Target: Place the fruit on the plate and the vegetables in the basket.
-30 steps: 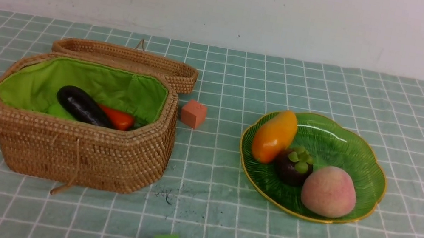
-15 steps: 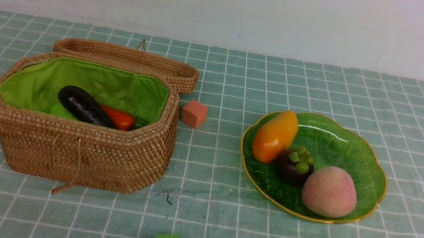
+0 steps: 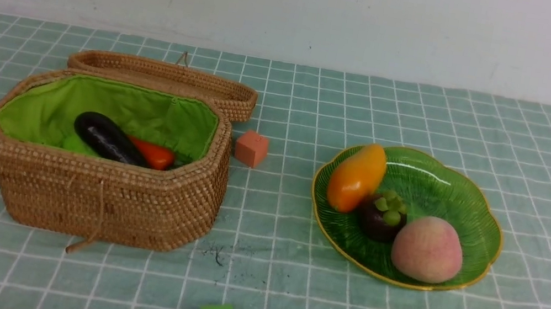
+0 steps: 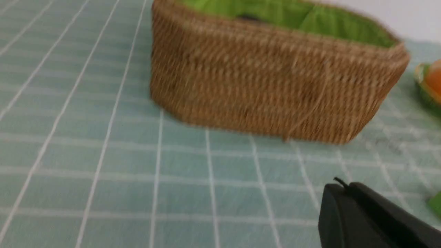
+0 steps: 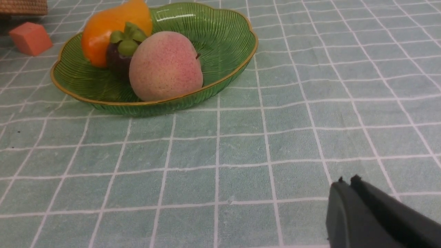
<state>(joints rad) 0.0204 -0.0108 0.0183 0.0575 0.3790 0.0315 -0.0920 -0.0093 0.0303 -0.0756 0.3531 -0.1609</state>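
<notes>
Sorting looks finished, so no reach turns on any item now. All three fruits lie on the plate (image 3: 468, 209) toward the bench's right side: the mango (image 3: 357, 176) with its long axis slanting from the plate's near-left toward the far edge, the mangosteen (image 3: 382, 216) touching it, the peach (image 3: 427, 248) at the near rim. The eggplant (image 3: 107, 137), the carrot (image 3: 155, 154) and a sliver of the green bitter gourd (image 3: 78, 145) lie inside the basket (image 3: 106, 193) on the left side, the eggplant slanting across the lining.

Neither arm shows in the front view. The left gripper (image 4: 339, 187), pressed closed on nothing, sits near the bench's front edge with the basket ahead of it. The right gripper (image 5: 346, 186), likewise closed and empty, sits low with the plate ahead toward the basket side. Each arm is nearer its own container; I judge nothing remains to move.
</notes>
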